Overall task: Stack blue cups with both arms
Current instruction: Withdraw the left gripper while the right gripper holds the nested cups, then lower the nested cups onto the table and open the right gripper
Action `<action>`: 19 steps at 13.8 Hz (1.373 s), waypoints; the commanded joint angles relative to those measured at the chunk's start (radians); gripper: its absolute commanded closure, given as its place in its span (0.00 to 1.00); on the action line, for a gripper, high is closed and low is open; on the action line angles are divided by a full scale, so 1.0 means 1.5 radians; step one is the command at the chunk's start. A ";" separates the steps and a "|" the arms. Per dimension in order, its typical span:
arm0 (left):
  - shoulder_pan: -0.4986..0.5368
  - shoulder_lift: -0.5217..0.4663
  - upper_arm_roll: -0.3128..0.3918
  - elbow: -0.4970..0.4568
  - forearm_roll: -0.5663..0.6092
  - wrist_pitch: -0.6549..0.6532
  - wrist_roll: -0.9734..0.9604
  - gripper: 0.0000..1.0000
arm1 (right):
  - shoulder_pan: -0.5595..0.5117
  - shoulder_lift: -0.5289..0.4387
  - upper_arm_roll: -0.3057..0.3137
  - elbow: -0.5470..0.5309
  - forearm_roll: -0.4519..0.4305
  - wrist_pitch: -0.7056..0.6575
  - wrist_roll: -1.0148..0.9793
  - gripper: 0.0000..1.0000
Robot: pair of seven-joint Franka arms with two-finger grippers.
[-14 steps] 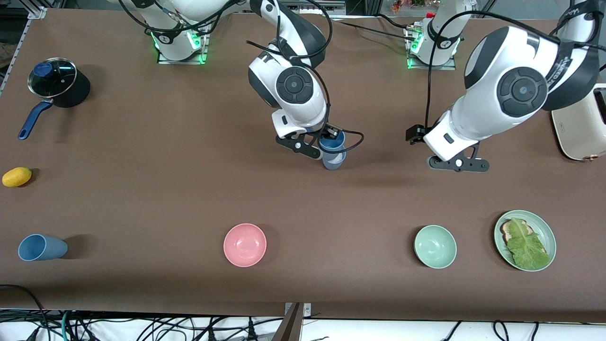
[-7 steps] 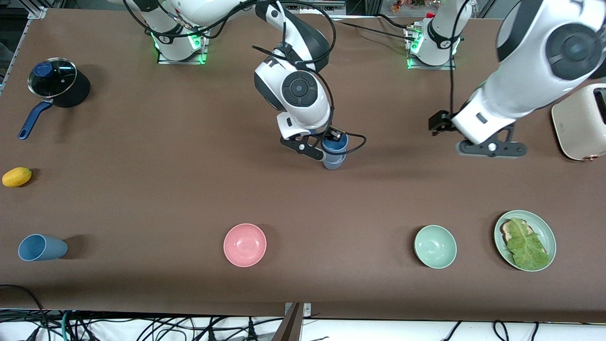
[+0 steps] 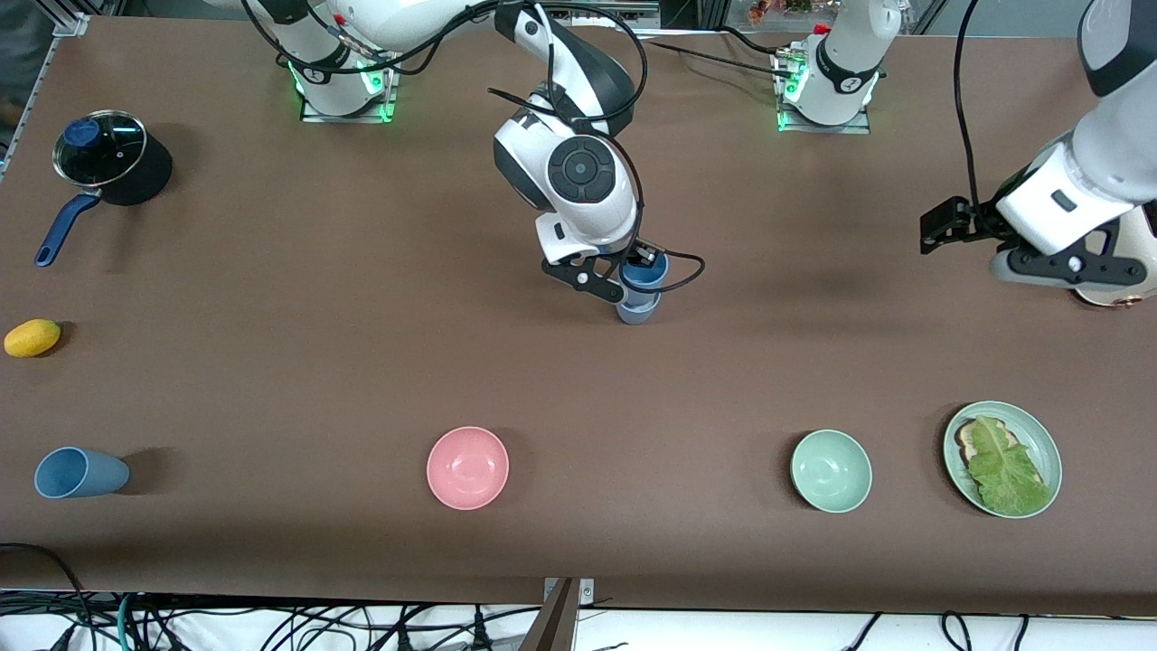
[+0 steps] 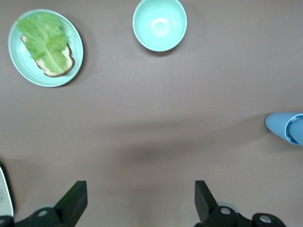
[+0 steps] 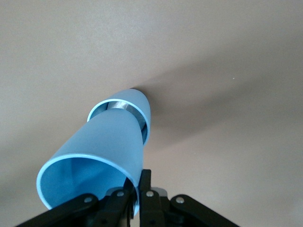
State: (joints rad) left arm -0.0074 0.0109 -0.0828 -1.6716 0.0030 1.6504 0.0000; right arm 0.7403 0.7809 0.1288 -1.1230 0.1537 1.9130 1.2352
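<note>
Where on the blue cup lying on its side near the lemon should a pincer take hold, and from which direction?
The lying blue cup rests on its side nearer the front camera than the lemon, its open mouth toward the right arm's end of the table. Probably best: come straight down and close the fingers across its body midway along. The wall tapers, so a hold near the wider mouth end may slip less.

Pretty even overhead lighting is washing over the brown table [image 3: 271,380], no real glare. Soft blurry shadows are trailing off the arms and bowls. The wrist views are looking a bit paler, hazier.
</note>
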 commanded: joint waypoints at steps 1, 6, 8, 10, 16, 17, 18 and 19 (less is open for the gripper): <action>-0.017 -0.092 0.010 -0.086 -0.009 0.038 0.006 0.00 | 0.007 0.018 -0.003 0.029 0.009 0.002 0.009 1.00; 0.001 -0.061 0.009 -0.044 -0.014 -0.011 0.010 0.00 | 0.007 0.028 -0.006 0.028 0.002 0.020 0.011 0.01; 0.004 -0.061 0.009 -0.043 -0.015 -0.012 0.009 0.00 | 0.007 0.028 -0.006 0.028 0.000 0.022 0.003 0.00; 0.004 -0.060 0.009 -0.043 -0.015 -0.012 0.007 0.00 | 0.007 0.024 -0.009 0.030 -0.002 0.027 -0.007 0.00; 0.003 -0.059 0.006 -0.040 -0.015 -0.014 0.005 0.00 | -0.065 -0.046 -0.009 0.035 0.005 -0.091 -0.124 0.00; 0.002 -0.059 0.004 -0.040 -0.015 -0.015 0.005 0.00 | -0.084 -0.054 -0.009 0.035 0.009 -0.126 -0.159 0.00; 0.001 -0.059 0.004 -0.037 -0.015 -0.018 0.005 0.00 | -0.107 -0.063 -0.010 0.034 0.016 -0.166 -0.206 0.00; 0.001 -0.058 0.003 -0.035 -0.015 -0.021 0.004 0.00 | -0.128 -0.072 -0.013 0.032 0.018 -0.203 -0.253 0.00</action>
State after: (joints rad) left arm -0.0070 -0.0861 -0.0746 -1.7555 0.0029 1.6471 -0.0002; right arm 0.6096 0.7073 0.1018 -1.0606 0.1556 1.6985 0.9741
